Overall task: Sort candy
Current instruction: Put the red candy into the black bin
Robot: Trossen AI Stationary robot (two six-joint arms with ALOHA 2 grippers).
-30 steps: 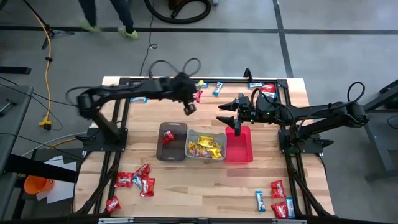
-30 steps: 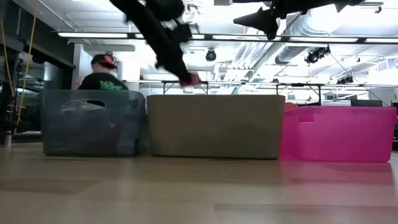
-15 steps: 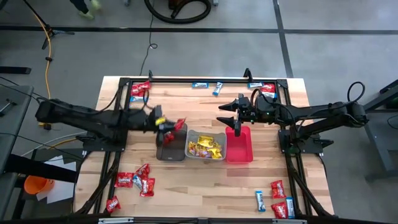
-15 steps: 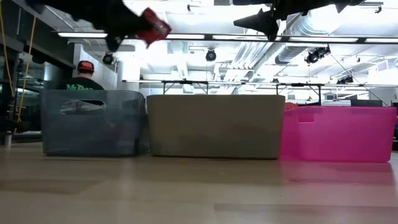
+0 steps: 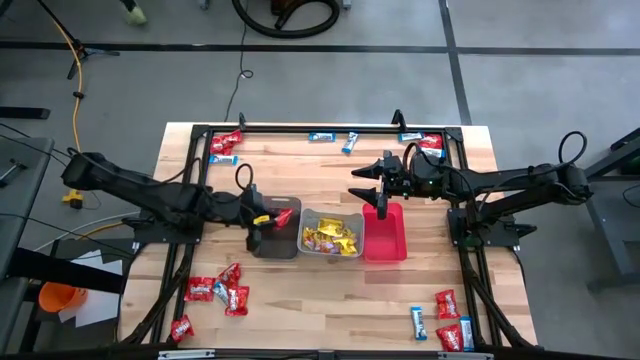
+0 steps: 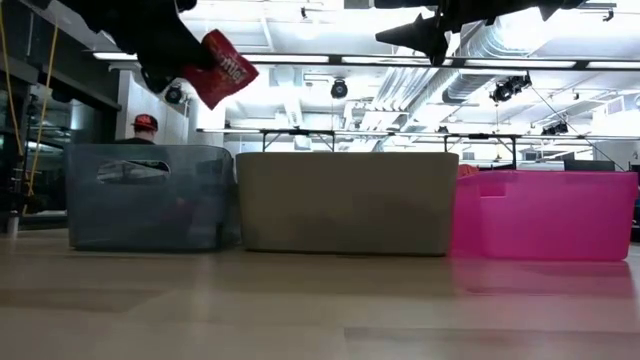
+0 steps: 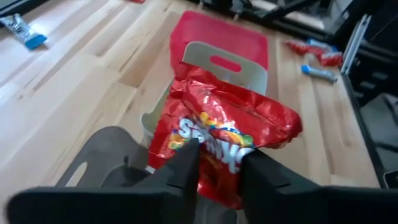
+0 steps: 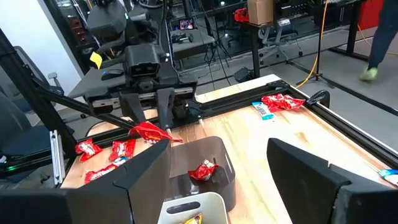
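Candy is spread over the table, and the piece in play is a red packet between the left gripper fingers, over the brown bin. Whether the fingers still pinch it cannot be told: in the left wrist view they stand a little apart either side of its lower edge, which hides the contact. In the low view the packet hangs tilted well above that bin's rim, and the arm above it is cut off by the frame. One red sweet already lies in the brown bin; its floor is otherwise hard to read. Yellow packets fill the grey bin just beside it, and the pink bin sits beyond that.

The left arm reaches low and nearly flat across the table toward the brown bin. The right gripper hovers over the pink bin's far end, fingers spread wide and holding nothing.
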